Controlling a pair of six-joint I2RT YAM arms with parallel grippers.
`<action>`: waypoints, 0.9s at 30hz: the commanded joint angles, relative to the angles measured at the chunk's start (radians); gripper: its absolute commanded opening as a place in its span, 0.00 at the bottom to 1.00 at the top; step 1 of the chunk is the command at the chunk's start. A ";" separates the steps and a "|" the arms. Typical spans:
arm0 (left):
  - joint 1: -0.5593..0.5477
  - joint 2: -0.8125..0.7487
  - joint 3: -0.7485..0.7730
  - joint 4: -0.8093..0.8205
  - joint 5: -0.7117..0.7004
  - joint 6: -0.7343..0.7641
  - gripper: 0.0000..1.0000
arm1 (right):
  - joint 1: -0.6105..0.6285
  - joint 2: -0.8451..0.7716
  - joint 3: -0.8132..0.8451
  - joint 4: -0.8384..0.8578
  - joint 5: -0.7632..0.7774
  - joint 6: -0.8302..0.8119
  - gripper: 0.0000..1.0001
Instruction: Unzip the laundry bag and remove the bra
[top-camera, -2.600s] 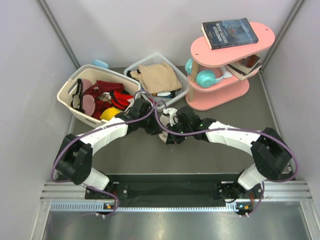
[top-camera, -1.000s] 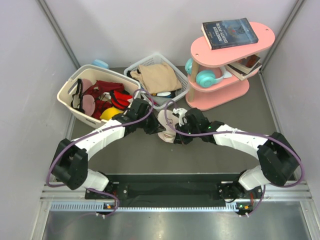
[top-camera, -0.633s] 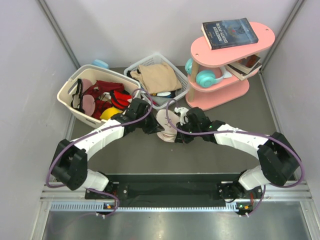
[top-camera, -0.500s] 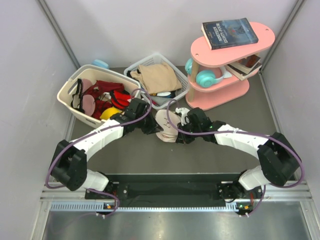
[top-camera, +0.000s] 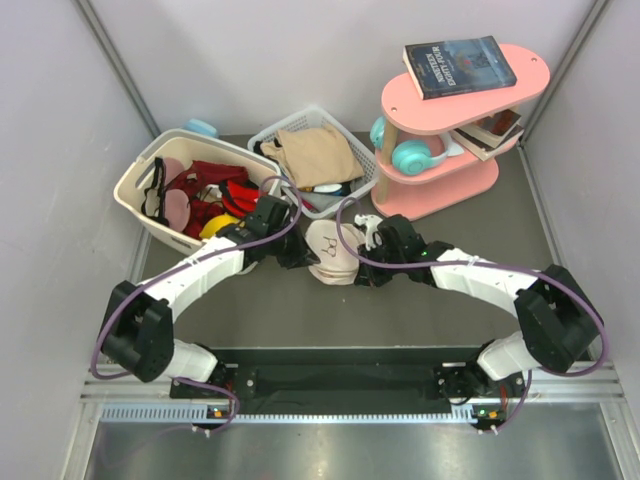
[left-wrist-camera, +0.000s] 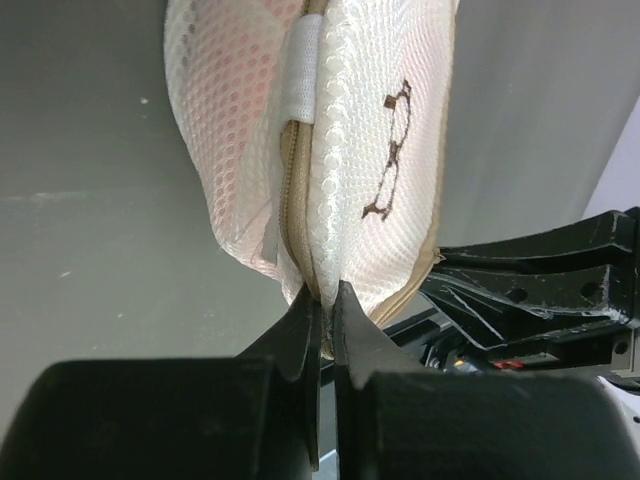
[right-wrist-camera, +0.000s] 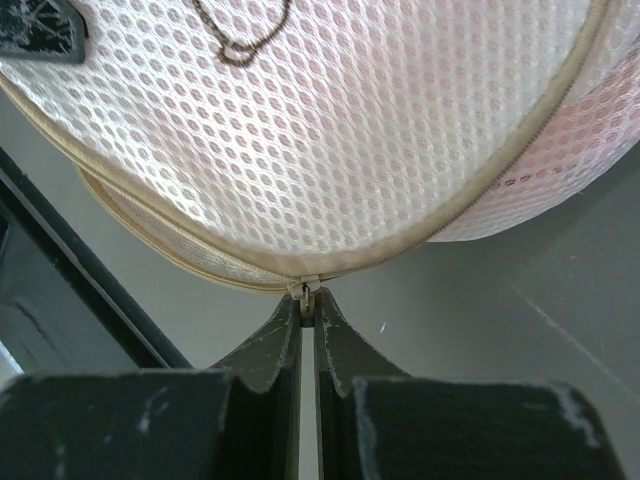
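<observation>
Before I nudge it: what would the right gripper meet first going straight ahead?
The laundry bag. The right gripper has its jaws shut on the zip pull, and the mesh dome lies directly beyond.

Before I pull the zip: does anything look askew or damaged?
Nothing looks damaged or spilled. The laundry bag is pinched at its rim by the left gripper and at the zip pull by the right gripper; pink shows through the mesh, so the bra seems inside.
</observation>
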 joint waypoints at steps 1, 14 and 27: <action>0.034 -0.002 0.068 -0.101 -0.071 0.075 0.00 | -0.031 -0.050 -0.011 0.018 0.020 0.002 0.00; 0.071 0.120 0.215 -0.185 -0.126 0.187 0.11 | -0.031 -0.059 0.042 -0.053 0.020 -0.018 0.00; 0.068 -0.070 0.057 -0.118 -0.035 0.055 0.81 | 0.014 -0.019 0.082 -0.046 -0.019 0.005 0.00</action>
